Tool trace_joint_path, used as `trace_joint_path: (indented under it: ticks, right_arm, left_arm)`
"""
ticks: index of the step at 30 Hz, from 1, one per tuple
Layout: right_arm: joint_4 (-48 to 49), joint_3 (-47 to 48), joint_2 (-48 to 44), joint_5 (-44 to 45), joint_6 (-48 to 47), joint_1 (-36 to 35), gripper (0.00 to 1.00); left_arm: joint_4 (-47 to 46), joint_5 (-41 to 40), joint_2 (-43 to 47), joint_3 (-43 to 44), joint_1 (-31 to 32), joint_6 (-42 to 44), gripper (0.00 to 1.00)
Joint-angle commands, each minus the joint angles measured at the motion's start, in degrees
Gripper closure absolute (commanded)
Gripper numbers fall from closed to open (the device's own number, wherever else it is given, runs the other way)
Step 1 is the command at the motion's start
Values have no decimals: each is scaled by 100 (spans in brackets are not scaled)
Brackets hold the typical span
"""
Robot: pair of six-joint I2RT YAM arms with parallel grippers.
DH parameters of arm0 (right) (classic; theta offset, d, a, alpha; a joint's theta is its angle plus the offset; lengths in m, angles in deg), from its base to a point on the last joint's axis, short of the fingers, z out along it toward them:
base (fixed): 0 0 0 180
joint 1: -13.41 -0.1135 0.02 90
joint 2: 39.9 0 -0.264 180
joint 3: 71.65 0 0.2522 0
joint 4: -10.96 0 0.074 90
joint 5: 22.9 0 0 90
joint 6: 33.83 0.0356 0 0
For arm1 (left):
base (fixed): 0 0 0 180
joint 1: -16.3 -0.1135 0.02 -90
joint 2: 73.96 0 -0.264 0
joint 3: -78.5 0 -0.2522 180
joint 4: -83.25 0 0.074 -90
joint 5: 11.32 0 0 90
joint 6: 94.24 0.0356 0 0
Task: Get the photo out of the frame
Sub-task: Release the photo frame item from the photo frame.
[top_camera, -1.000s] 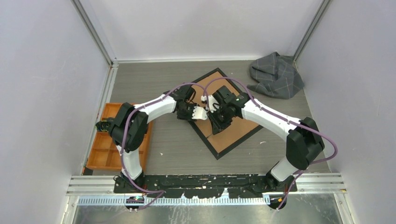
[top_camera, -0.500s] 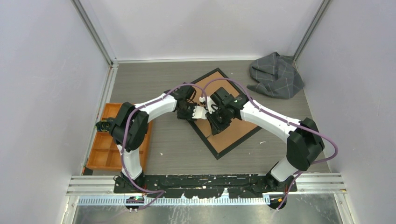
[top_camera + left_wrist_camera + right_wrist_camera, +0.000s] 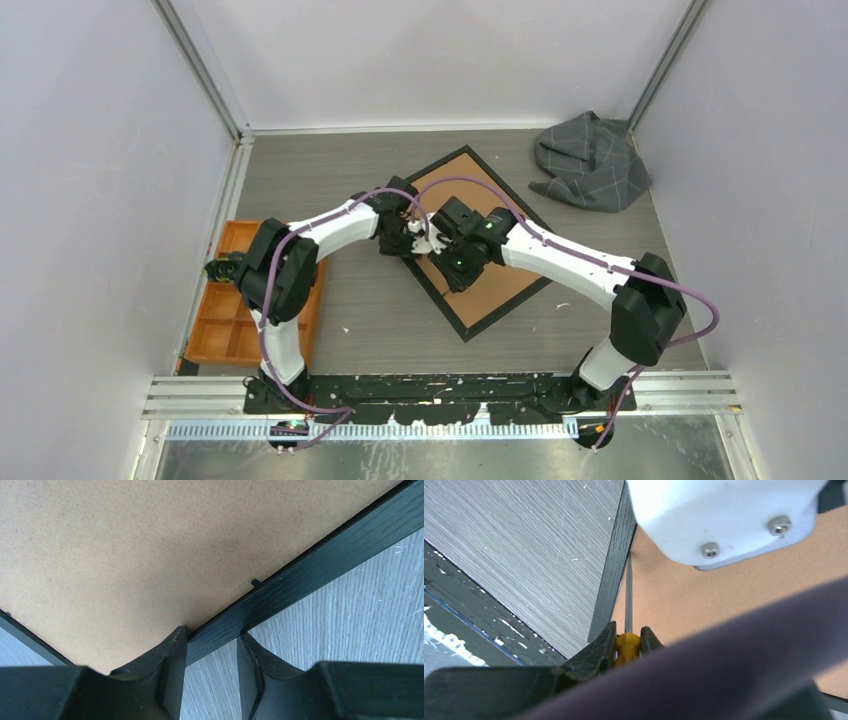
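**Frame and tool alignment.** The frame [image 3: 470,330] lies back-up at centre of the top view, and its brown backing [image 3: 704,605] hides the photo beneath. The left gripper [image 3: 212,647] appears clamped across the black rail near the frame's left corner. The right gripper [image 3: 628,642], closed on a yellow-handled screwdriver [image 3: 628,600], points its shaft along the rail's inner edge, tip at the backing seam.

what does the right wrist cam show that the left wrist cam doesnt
Only right wrist: the right tool shut on a yellow-handled screwdriver, its tip at the inner edge of the frame, beside a white housing with two screws. Only left wrist: the left tool pinching the frame's black border, and a small tab at the edge of the board. Both: the frame border, the brown board and the grey table.
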Motion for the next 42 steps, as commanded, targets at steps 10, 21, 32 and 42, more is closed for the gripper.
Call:
trace_joint_path:
  ticks: [10, 21, 32, 42]
  right_arm:
    - [240, 64, 2, -1184, -644, -314, 99]
    - [134, 147, -586, -2242, -792, 1515, 99]
    - [43, 256, -298, -2843, -916, 2721, 99]
    - [-302, 264, 491, -2955, -1316, 2715, 99]
  left_arm:
    - [-99, 426, -449, -206, -293, -1258, 81]
    - [-840, 1002, 256, -683, -608, -1401, 69]
    - [-1153, 1688, 748, -1012, -898, -1454, 61]
    - [-1066, 2119, 866, -1062, -889, -1415, 57]
